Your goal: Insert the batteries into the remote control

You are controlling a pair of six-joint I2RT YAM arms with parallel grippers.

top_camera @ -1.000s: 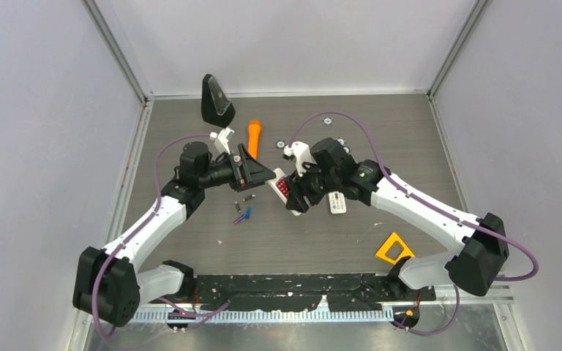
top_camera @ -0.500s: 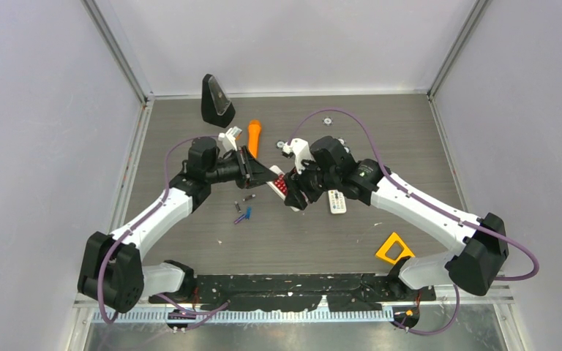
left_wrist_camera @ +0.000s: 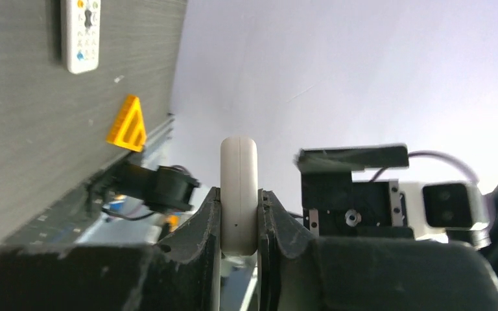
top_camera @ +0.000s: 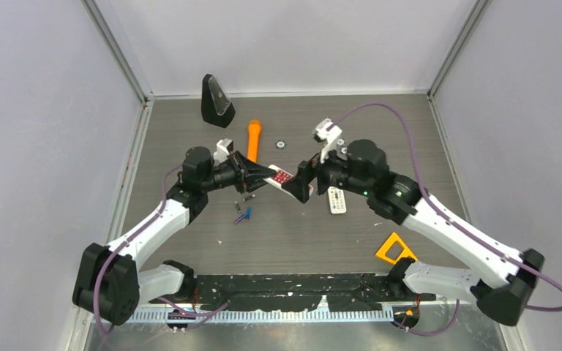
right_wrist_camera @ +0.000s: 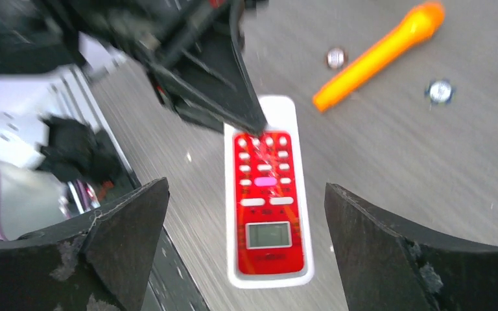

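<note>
Left tool (top_camera: 269, 175) now clamps remote (right_wrist_camera: 267, 201); right tool (top_camera: 306, 180) released.

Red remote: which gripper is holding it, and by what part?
Left gripper, shut on the button end of the remote, pinching its front and back faces. Right gripper is open, fingers spread either side without touching.

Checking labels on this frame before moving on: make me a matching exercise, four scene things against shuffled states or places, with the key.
1 left gripper
2 right gripper
3 batteries
4 white remote

A open
B buttons up on the table
C shut on the red remote
D small loose cluster on the table

Pairs: 1-C, 2-A, 3-D, 4-B
</note>
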